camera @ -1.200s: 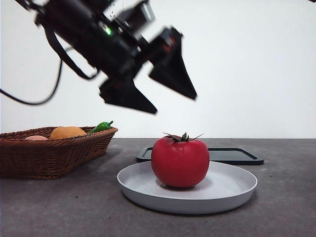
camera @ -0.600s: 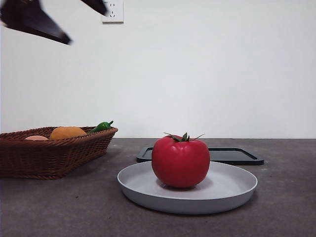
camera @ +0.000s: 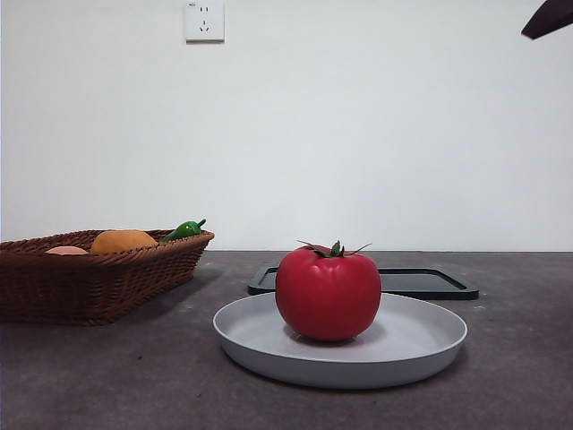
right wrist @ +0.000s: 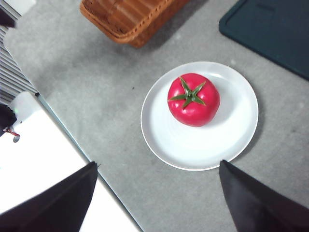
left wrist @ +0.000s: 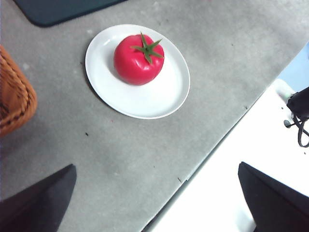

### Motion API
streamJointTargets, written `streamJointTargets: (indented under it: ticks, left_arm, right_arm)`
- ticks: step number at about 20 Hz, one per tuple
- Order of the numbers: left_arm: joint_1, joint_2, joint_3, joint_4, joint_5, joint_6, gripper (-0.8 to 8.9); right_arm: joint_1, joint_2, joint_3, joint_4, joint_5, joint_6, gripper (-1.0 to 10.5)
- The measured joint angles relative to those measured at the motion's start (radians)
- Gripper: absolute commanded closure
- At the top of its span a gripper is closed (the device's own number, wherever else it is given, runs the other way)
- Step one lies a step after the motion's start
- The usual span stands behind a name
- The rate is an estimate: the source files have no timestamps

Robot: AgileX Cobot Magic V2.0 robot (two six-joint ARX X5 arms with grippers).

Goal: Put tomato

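Glossy round bright red tomato (camera: pixel 328 293) with a dark green spiky calyx sits upright on a shallow round white plate (camera: pixel 421 348), a bit off the plate's centre, nothing touching it. Plate rests on the grey speckled tabletop (camera: pixel 107 376). Flat dark rectangular tray (camera: pixel 428 282) lies on the table just behind the plate in the front view, apart from it in the wrist views. Brown woven wicker basket (camera: pixel 85 282) stands to the left in the front view, well apart from the plate; in it a round orange fruit (camera: pixel 123 239), a green pepper-like piece (camera: pixel 183 230) at the rim, and a pale pinkish item (camera: pixel 66 251), mostly hidden. White wall socket (camera: pixel 204 20) high on the wall behind. Left gripper (left wrist: pixel 157 203) is up high above the table edge, jaws wide apart, holding nothing, tomato and plate well below and away from it. Right gripper (right wrist: pixel 159 203) likewise high over the table edge, jaws spread wide, empty, plate and tomato seen beyond the gap between them. In the front view only a black tip (camera: pixel 548 18) shows at the top right corner; which arm it belongs to cannot be told.
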Motion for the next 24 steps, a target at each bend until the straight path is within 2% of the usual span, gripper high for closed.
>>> streamJointTargets:
  ticks: [5, 11, 15, 19, 24]
  left_arm:
    - [0.000, -0.005, 0.000, 0.006, 0.001, 0.003, 2.29]
    - [0.000, -0.005, 0.000, 0.011, 0.001, 0.003, 2.29]
    - [0.000, -0.005, 0.000, 0.011, 0.001, 0.003, 2.29]
    - [0.000, -0.005, 0.000, 0.013, 0.001, 0.003, 2.29]
    - [0.000, -0.005, 0.000, 0.013, 0.001, 0.003, 2.29]
  right_arm:
    - [0.016, 0.052, 0.000, 0.028, 0.000, 0.001, 5.5]
    - [0.101, 0.191, 0.000, 0.226, 0.006, 0.040, 5.4]
    - [0.153, 0.325, 0.000, 0.330, 0.101, 0.056, 5.4]
    - [0.190, 0.444, 0.000, 0.420, 0.159, 0.061, 4.8]
    - [0.232, 0.553, 0.000, 0.488, 0.214, 0.063, 4.8]
